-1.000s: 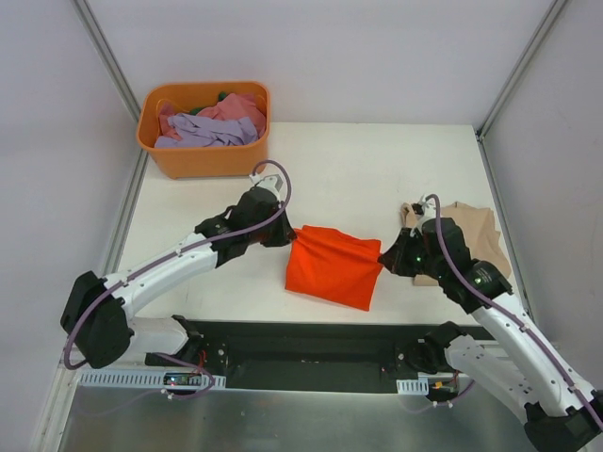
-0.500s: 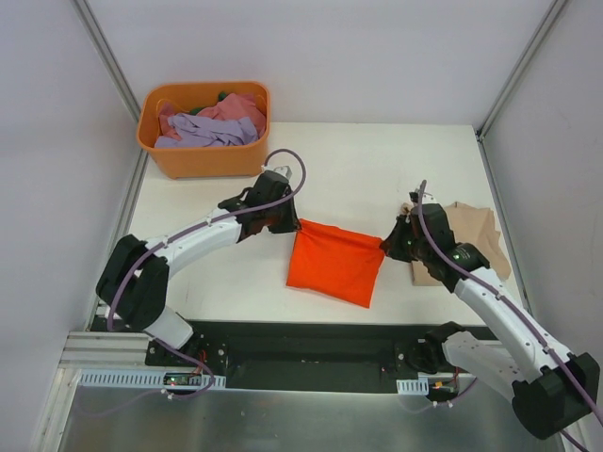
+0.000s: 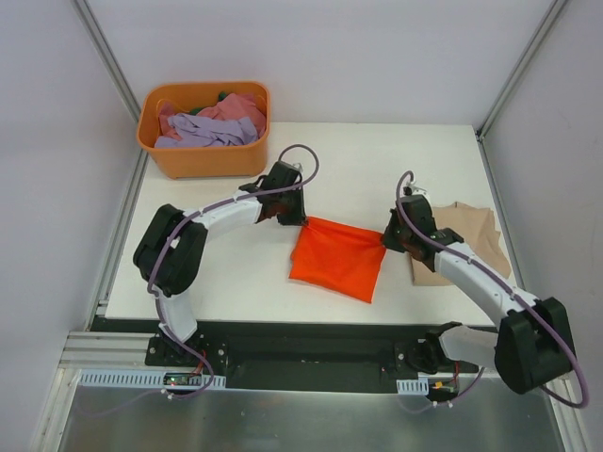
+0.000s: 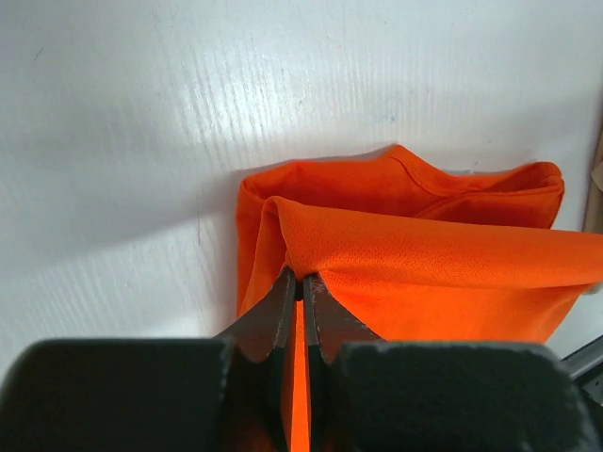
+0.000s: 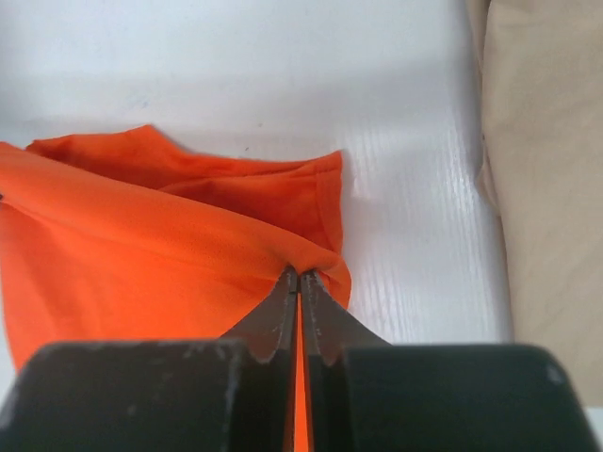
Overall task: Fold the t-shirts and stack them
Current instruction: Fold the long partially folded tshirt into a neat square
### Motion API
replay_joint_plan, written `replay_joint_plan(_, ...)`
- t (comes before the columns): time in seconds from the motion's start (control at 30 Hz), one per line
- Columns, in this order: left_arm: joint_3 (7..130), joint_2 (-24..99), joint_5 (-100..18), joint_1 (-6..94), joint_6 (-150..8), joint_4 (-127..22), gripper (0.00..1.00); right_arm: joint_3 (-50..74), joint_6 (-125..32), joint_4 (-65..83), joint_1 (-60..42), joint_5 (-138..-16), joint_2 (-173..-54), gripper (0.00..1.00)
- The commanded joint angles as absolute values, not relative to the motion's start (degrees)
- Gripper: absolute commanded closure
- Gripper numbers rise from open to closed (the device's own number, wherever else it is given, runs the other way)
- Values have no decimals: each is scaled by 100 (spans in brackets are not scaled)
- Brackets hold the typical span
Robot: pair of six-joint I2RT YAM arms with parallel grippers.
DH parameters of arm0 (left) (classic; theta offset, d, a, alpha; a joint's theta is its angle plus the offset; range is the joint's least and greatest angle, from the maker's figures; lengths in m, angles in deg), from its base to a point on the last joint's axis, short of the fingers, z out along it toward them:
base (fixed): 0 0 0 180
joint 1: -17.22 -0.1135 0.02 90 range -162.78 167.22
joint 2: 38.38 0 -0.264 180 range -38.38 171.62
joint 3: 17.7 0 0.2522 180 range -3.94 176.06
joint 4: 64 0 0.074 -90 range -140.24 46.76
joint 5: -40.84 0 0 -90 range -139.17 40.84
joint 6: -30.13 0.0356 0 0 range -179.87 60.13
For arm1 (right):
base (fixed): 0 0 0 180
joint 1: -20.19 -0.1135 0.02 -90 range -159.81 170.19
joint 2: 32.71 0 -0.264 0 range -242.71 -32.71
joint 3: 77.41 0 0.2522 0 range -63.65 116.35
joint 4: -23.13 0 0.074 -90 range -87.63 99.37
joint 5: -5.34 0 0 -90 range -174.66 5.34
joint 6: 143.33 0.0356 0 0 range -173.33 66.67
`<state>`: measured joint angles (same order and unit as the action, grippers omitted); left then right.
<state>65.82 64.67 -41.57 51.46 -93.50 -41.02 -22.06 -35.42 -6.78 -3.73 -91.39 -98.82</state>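
A bright orange t-shirt (image 3: 337, 259) lies folded over at the middle of the table, its far edge lifted between both arms. My left gripper (image 3: 302, 218) is shut on its far left corner, and in the left wrist view the cloth (image 4: 424, 254) is pinched at the tips of the gripper (image 4: 301, 276). My right gripper (image 3: 384, 237) is shut on the far right corner, where the orange cloth (image 5: 141, 245) bunches at the gripper's (image 5: 299, 274) closed tips. A tan t-shirt (image 3: 468, 240) lies folded at the right, also seen as tan cloth (image 5: 551, 169) in the right wrist view.
An orange plastic tub (image 3: 204, 161) stands at the table's back left corner with lilac (image 3: 203, 133) and pink (image 3: 236, 109) shirts heaped in it. Metal frame posts rise at both back corners. The table's front edge runs just beyond the arm bases.
Both grippers have carried the orange shirt's pinched corners away from the arm bases, towards the back of the table. The shirt has shifted and stretched with them.
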Motion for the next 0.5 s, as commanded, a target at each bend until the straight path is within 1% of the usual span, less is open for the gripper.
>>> replay_joint_plan(0.0,6962,6867,-3994,4983,-9186,-4048,99,-2103,-3681,-4,-248,-9556,-10450,98)
replay_joint_plan(0.03,6989,6928,-4037,4965,-9203,-4048,98,-2050,-3724,57,-248,-9600,-10600,98)
replay_joint_plan(0.07,7015,6964,-4125,4948,-9204,-4031,94,-2006,-3734,84,-239,-9635,-10732,97)
replay_joint_plan(0.1,7050,7008,-4221,4939,-9195,-4004,88,-1936,-3751,101,-222,-9635,-10872,95)
replay_joint_plan(0.13,7085,7025,-4283,4939,-9143,-4004,86,-1900,-3795,128,-204,-9635,-11013,92)
replay_joint_plan(0.17,7129,7052,-4388,4921,-9081,-3987,82,-1821,-3847,119,-195,-9618,-11119,88)
replay_joint_plan(0.2,7191,7078,-4467,4904,-9037,-3952,74,-1725,-3874,93,-178,-9548,-11233,81)
replay_joint_plan(0.23,7243,7087,-4442,4860,-8984,-3917,66,-1646,-3892,15,-169,-9487,-11304,73)
replay_joint_plan(0.27,7279,7070,-4390,4825,-8949,-3890,61,-1558,-3901,-73,-178,-9408,-11356,69)
replay_joint_plan(0.3,7288,7017,-4389,4816,-8949,-3881,55,-1513,-3901,-92,-178,-9320,-11366,62)
replay_joint_plan(0.33,7288,6921,-4372,4816,-8923,-3855,46,-1487,-3892,-100,-169,-9206,-11322,53)
replay_joint_plan(0.37,7253,6798,-4345,4816,-8931,-3855,35,-1478,-3909,-127,-169,-9135,-11235,44)
replay_joint_plan(0.4,7192,6640,-4310,4816,-8957,-3846,17,-1495,-3910,-153,-169,-9100,-11077,38)
replay_joint_plan(0.43,7130,6500,-4267,4816,-8966,-3846,1,-1539,-3910,-188,-169,-9056,-10893,29)
replay_joint_plan(0.47,7034,6316,-4223,4824,-8992,-3846,1,-1592,-3883,-284,-169,-9064,-10682,20)
